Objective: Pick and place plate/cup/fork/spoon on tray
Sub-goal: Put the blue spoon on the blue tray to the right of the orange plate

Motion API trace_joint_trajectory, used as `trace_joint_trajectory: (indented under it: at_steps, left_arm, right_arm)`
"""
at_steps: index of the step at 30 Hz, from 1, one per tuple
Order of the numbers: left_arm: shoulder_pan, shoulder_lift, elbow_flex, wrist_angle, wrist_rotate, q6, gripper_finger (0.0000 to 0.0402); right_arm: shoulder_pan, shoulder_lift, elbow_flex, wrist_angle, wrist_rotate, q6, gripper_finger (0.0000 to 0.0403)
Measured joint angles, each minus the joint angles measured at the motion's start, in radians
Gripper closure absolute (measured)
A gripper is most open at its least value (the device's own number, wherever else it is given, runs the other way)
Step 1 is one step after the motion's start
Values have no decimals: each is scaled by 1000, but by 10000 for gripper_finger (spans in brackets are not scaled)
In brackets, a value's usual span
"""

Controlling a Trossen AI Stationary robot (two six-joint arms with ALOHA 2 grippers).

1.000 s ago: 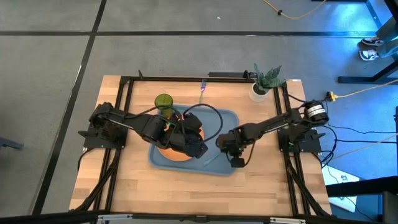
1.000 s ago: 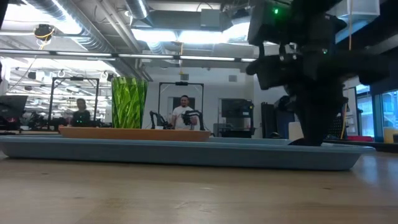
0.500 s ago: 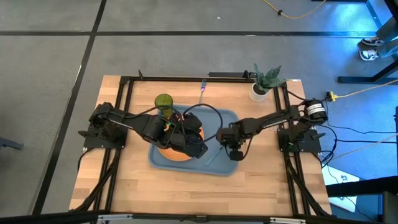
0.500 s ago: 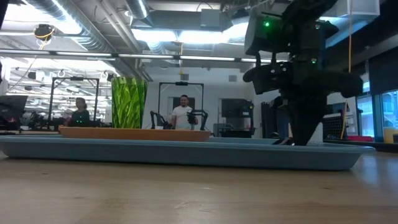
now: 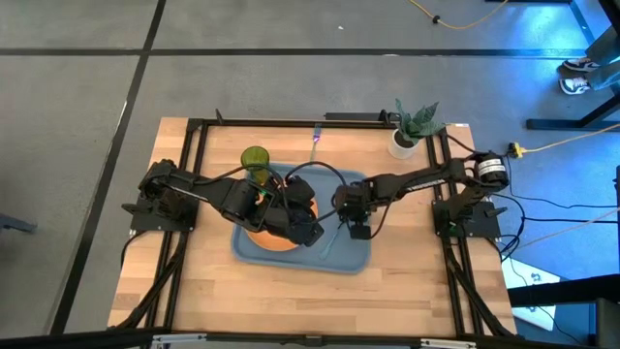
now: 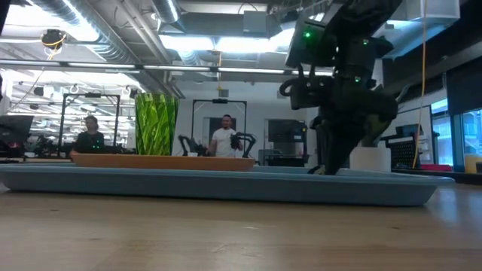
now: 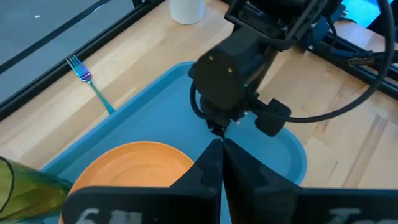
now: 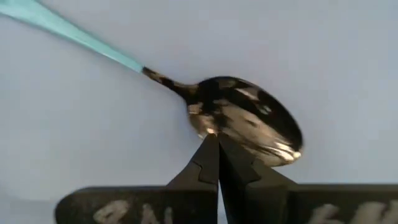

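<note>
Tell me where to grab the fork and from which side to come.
Grip the fork at mid-handle, coming straight down from above. It lies flat on the bare wood beyond the tray, with clear table on both sides. Set the fingers across the slim handle, clear of the tines. The narrow handle probably needs a careful, centred pinch.

Quick count from my end: I've got one tray (image 5: 354, 264), one plate (image 7: 134, 168), one cup (image 5: 255, 160), one fork (image 7: 87, 80), one spoon (image 8: 242, 124), one potted plant (image 5: 411, 127), two arms, and two people in the background.
</note>
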Motion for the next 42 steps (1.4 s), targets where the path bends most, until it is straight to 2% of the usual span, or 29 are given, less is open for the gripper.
trace_joint_trajectory:
  at_steps: [2,7,14,21,25,29,33,42]
  left_arm:
    - [0,0,0,0,0,0,401]
    - [0,0,0,0,0,0,401]
    - [0,0,0,0,0,0,401]
    - [0,0,0,-1,0,0,401]
    - [0,0,0,-1,0,0,401]
    - [0,0,0,-1,0,0,401]
    - [0,0,0,-2,0,0,401]
    - [0,0,0,-2,0,0,401]
  right_arm:
    - [-5,0,0,-27,-1,-6,403]
    - [2,-19,14,-225,-51,3,403]
    - [-6,-10,18,-189,-53,-28,403]
    - [-6,-12,107,-279,-56,-56,403]
    - [-9,-14,138,-353,-172,-55,403]
    - [-4,-6,104,-345,-295,-31,403]
    - [19,22,58,-273,-264,-5,403]
    - [17,78,53,-157,-228,-11,403]
